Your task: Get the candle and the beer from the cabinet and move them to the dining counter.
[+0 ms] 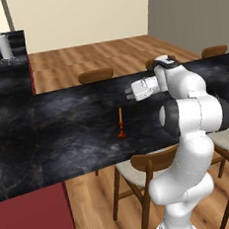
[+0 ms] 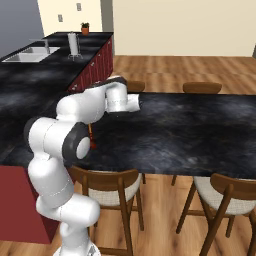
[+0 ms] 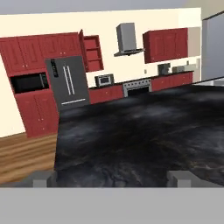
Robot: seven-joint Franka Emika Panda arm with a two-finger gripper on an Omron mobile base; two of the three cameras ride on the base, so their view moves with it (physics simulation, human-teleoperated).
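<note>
The thin orange candle (image 1: 121, 123) stands upright on the long black marble counter (image 1: 79, 135), below the open, empty end effector (image 1: 128, 94).

You see the candle (image 1: 121, 123) upright on the tabletop (image 1: 78, 125), toward its near edge. The gripper (image 1: 128, 95) hangs above and just beyond it, apart from it. Chairs (image 1: 142, 171) sit along the near edge; more chairs (image 1: 96, 75) along the far edge. An open cabinet (image 3: 92, 54) hangs on the far wall.
</note>
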